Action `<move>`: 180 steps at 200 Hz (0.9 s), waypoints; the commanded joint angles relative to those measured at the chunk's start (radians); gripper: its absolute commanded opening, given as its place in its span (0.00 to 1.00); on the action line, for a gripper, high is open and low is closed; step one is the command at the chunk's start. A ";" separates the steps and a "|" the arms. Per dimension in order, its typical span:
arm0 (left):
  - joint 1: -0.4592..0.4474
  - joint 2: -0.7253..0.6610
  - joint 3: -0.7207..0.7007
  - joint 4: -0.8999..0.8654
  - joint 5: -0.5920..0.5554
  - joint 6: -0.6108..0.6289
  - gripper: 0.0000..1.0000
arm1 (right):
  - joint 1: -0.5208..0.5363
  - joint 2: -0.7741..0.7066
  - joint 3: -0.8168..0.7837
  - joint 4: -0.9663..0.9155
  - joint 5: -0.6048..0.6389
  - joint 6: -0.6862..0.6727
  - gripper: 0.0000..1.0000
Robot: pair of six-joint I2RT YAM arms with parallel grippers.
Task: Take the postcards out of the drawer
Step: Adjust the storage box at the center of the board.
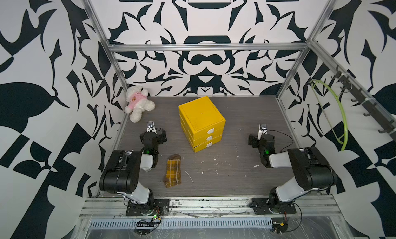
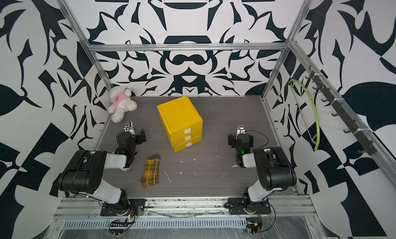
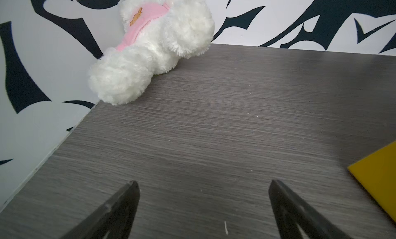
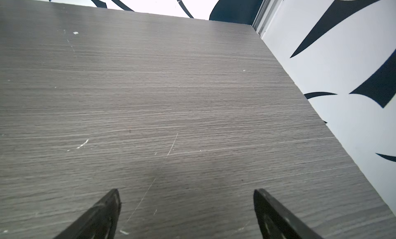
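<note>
**Table** (image 1: 235, 124), one: grey wood-grain top, scuffed white near the arm bases.

**Arms**, two: left arm (image 1: 122, 173) and right arm (image 1: 308, 169), both folded low.

**Yellow drawer unit** (image 1: 201, 113), one. It stands between the two grippers, ahead of and inward from both pairs of fingers, and touches neither.

**Drawers**, three, stacked, each with one white handle (image 1: 210, 131). All are pushed in or nearly so.

**Postcards**: none can be seen in any view. What the drawers hold is hidden.

**Green hoop** (image 1: 340, 111), one, hanging on the wall well outward of the right fingers.

**Plush toy** (image 1: 138, 102), one: white with a pink shirt. It lies in the table corner, ahead of and outward from the left fingers.

**Plaid sock** (image 1: 173, 171), one: yellow-brown and flat, behind the left fingers and toward the arm bases.

**Left gripper** (image 3: 204, 184): its fingers (image 3: 120, 205) are spread wide over bare table and grasp nothing.

**Right gripper** (image 4: 186, 191): its fingers (image 4: 274, 212) are likewise spread wide and grasp nothing.

**Views**
- Both top views show the sock, the drawer fronts and the hoop; neither wrist view does.
- The left wrist view shows the plush toy close up and one yellow corner (image 3: 377, 173) of the unit.
- The right wrist view shows only tabletop and patterned wall.
</note>
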 commanded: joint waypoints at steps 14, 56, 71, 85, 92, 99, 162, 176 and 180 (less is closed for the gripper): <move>0.006 -0.006 0.001 -0.008 0.010 0.003 0.99 | -0.003 -0.021 0.022 0.028 0.002 0.008 0.99; 0.007 -0.007 0.001 -0.009 0.014 0.004 0.99 | -0.003 -0.020 0.022 0.028 0.003 0.007 0.99; 0.007 -0.008 0.002 -0.008 0.014 0.003 1.00 | -0.003 -0.021 0.022 0.029 0.002 0.008 0.99; 0.007 -0.008 0.002 -0.008 0.014 0.003 0.99 | -0.002 -0.019 0.022 0.028 0.002 0.007 0.99; 0.007 -0.009 0.000 -0.008 0.015 0.003 0.99 | -0.003 -0.020 0.023 0.029 0.003 0.007 0.99; 0.007 -0.008 0.001 -0.008 0.015 0.003 0.99 | -0.002 -0.019 0.023 0.028 0.002 0.008 0.99; -0.013 -0.035 0.006 -0.026 -0.002 0.025 0.99 | -0.002 -0.037 0.029 0.010 0.024 0.008 0.97; -0.032 -0.090 0.041 -0.133 -0.019 0.042 0.99 | -0.002 -0.093 0.088 -0.154 0.050 0.018 0.97; -0.033 -0.105 0.057 -0.174 -0.016 0.045 0.99 | -0.002 -0.108 0.114 -0.209 0.065 0.024 0.97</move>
